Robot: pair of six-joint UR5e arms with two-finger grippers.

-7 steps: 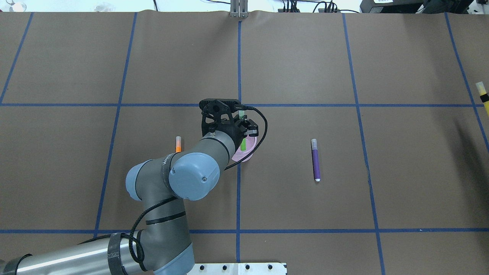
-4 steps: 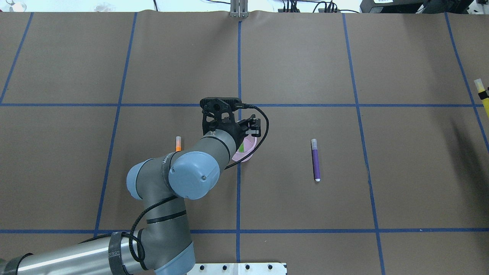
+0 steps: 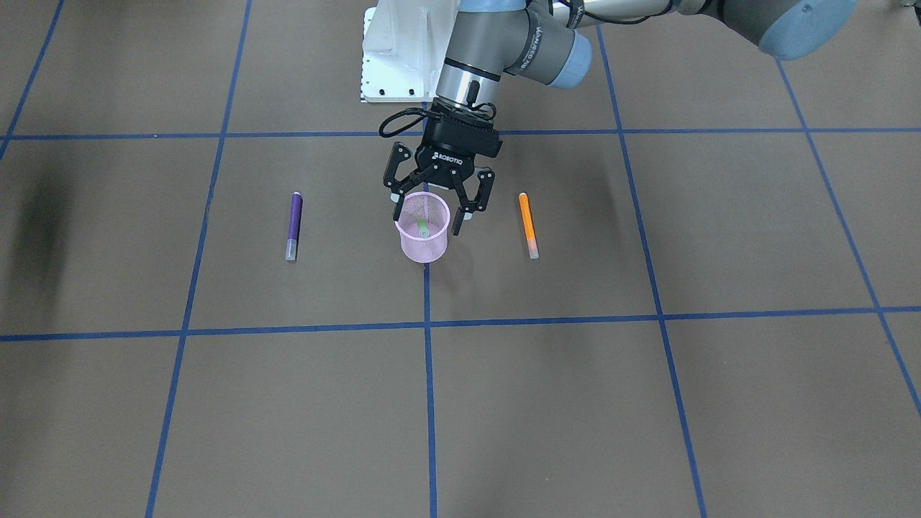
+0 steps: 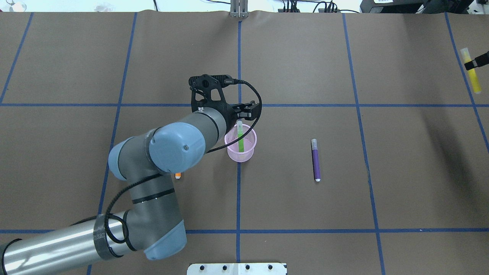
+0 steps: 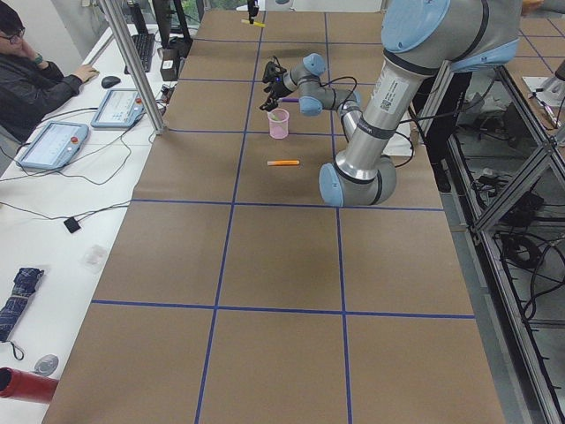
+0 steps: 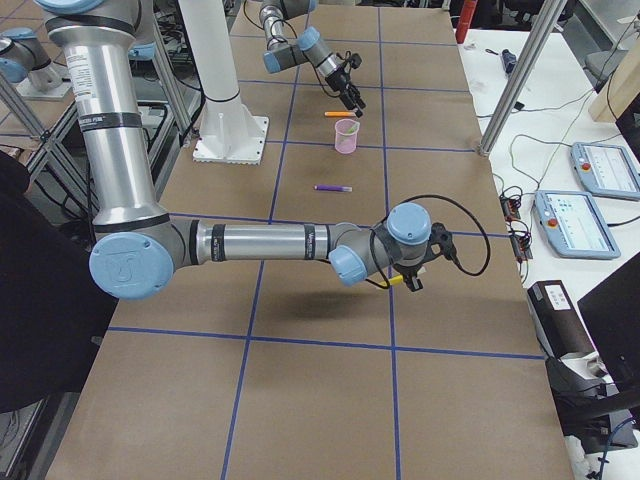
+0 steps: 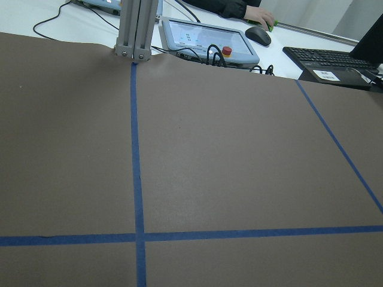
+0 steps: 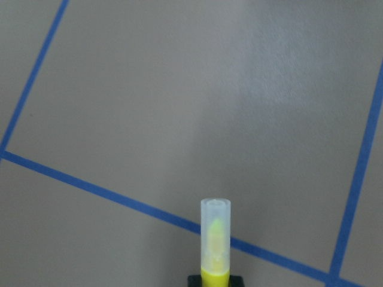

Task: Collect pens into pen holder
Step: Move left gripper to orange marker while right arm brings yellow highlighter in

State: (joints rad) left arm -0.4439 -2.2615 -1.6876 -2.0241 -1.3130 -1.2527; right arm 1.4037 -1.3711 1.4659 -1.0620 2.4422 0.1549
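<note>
The pink mesh pen holder (image 3: 424, 248) stands at the table's middle, and also shows in the overhead view (image 4: 244, 154). A green pen (image 3: 422, 229) stands inside it (image 4: 240, 137). My left gripper (image 3: 427, 221) is open and empty, just above the holder's rim on the robot's side (image 4: 244, 110). The purple pen (image 4: 315, 160) lies flat to the holder's right (image 3: 293, 224). The orange pen (image 3: 529, 224) lies flat on the other side; in the overhead view my left arm hides all but its tip (image 4: 177, 175). My right gripper (image 4: 477, 61) is shut on a yellow pen (image 4: 470, 70), seen close up in the right wrist view (image 8: 215, 251).
Blue tape lines grid the brown table cover. A metal post (image 4: 238, 9) stands at the far edge. The white base plate (image 3: 403, 57) is at the robot's side. An operator (image 5: 31, 75) sits at a side desk with tablets and keyboards.
My left gripper opened, left the green pen in the holder and rose away from it. The left elbow swung over the orange pen. The right gripper carried the yellow pen farther away.
</note>
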